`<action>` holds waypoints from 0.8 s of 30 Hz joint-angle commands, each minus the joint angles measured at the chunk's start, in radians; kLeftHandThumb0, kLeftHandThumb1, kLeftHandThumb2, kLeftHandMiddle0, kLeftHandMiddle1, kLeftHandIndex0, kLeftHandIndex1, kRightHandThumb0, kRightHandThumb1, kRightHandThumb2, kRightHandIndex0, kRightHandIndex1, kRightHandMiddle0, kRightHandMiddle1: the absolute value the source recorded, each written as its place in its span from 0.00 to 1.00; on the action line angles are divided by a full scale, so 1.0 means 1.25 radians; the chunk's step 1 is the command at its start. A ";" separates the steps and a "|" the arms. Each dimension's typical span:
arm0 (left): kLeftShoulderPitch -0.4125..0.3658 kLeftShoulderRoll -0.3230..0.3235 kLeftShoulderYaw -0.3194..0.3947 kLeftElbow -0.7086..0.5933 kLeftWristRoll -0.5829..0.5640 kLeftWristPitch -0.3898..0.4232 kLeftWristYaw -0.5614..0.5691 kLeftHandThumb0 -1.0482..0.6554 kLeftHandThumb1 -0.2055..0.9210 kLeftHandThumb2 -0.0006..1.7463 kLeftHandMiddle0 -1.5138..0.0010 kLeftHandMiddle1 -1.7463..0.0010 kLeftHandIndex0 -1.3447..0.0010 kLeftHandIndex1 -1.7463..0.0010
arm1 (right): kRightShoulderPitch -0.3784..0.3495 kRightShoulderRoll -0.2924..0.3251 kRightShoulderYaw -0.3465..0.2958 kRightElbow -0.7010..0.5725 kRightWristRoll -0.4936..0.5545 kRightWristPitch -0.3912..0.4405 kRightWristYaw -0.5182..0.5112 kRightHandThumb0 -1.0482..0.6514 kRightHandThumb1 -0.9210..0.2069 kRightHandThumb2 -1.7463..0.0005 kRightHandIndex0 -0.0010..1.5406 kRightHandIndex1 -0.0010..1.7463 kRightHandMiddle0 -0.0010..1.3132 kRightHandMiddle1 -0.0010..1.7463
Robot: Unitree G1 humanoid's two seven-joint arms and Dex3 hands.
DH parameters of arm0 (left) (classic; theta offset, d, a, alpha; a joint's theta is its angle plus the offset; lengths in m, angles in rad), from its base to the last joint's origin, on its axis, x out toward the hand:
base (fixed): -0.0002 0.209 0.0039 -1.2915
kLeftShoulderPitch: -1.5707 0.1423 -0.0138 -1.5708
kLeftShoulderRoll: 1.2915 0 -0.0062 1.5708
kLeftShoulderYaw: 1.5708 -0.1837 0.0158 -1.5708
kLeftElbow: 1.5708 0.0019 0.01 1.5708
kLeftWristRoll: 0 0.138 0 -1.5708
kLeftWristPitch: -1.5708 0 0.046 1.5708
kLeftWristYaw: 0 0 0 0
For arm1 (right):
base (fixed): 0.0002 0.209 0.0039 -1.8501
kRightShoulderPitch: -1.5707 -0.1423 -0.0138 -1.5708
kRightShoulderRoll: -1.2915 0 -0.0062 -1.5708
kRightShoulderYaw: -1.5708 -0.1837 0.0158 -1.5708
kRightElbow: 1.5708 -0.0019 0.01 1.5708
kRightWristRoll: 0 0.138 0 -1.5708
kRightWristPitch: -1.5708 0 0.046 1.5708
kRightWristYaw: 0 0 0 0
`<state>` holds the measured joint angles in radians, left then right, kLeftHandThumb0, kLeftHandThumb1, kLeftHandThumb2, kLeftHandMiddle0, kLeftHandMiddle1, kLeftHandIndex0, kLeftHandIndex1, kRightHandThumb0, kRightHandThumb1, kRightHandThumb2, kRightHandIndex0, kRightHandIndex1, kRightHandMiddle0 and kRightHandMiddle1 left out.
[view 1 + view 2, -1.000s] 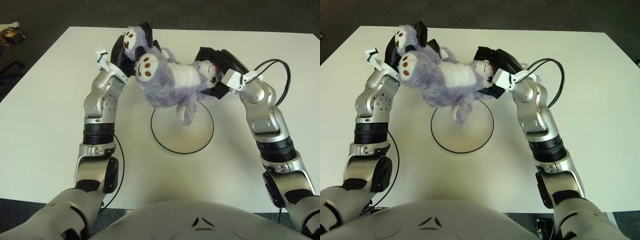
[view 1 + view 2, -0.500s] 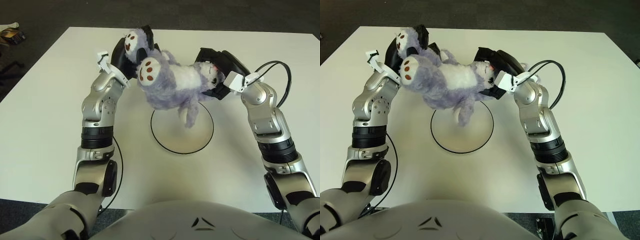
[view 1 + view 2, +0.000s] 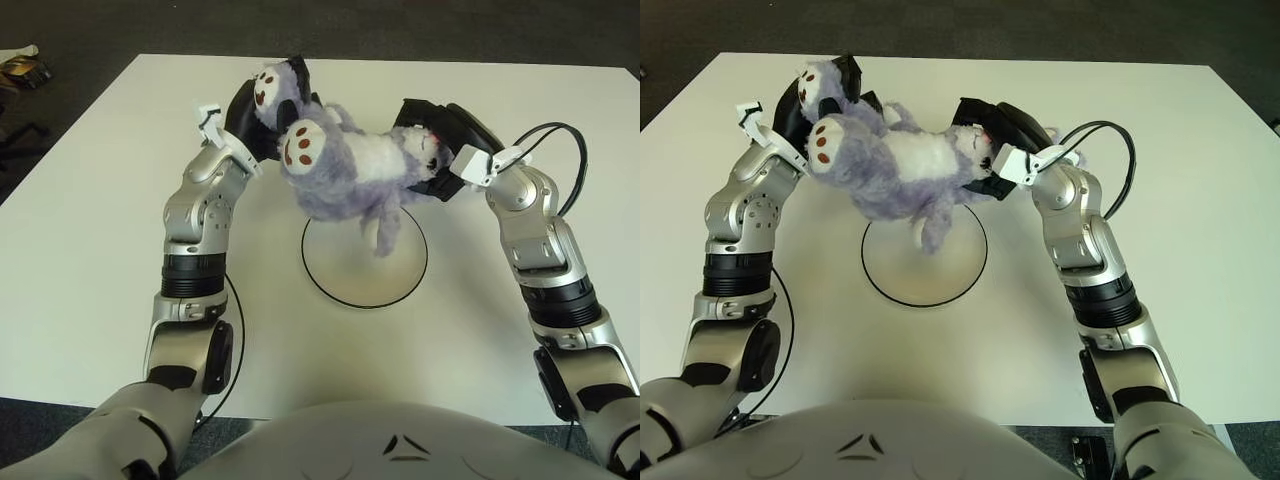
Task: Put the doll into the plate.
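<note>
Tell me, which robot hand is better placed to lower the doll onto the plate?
Neither alone: the left robot hand grips the doll at its feet, the right robot hand at its head, above the plate. They should probably lower together.

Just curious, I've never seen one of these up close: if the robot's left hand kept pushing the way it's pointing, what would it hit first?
The doll it already grips: the left hand points right, toward the right hand beyond.

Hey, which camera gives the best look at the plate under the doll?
The right eye view: the plate shows most of its black rim, with only the far edge hidden by the doll. The left eye view shows about the same, the doll's dangling limb covering slightly more.
</note>
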<state>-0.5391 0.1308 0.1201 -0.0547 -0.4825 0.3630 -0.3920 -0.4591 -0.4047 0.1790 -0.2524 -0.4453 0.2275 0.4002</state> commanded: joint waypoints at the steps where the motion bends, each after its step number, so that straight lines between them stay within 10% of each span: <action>1: 0.016 0.011 -0.002 -0.007 0.011 -0.002 0.002 0.93 0.33 0.85 0.52 0.00 0.34 0.00 | 0.004 -0.007 -0.008 -0.019 0.020 -0.001 0.013 0.97 0.78 0.05 0.55 1.00 0.83 1.00; 13: 0.026 0.025 -0.014 -0.006 0.033 -0.047 -0.029 0.93 0.31 0.87 0.50 0.00 0.34 0.00 | 0.001 -0.037 -0.006 -0.051 0.006 0.030 0.066 0.96 0.76 0.07 0.53 1.00 0.75 1.00; 24: 0.038 0.034 -0.015 -0.035 0.013 -0.028 -0.044 0.93 0.31 0.87 0.51 0.00 0.31 0.00 | -0.003 -0.072 0.010 -0.085 -0.039 0.052 0.095 0.94 0.71 0.12 0.50 1.00 0.48 1.00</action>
<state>-0.5061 0.1639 0.0888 -0.0812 -0.4422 0.3082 -0.4360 -0.4515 -0.4695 0.1917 -0.3307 -0.4818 0.2949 0.5113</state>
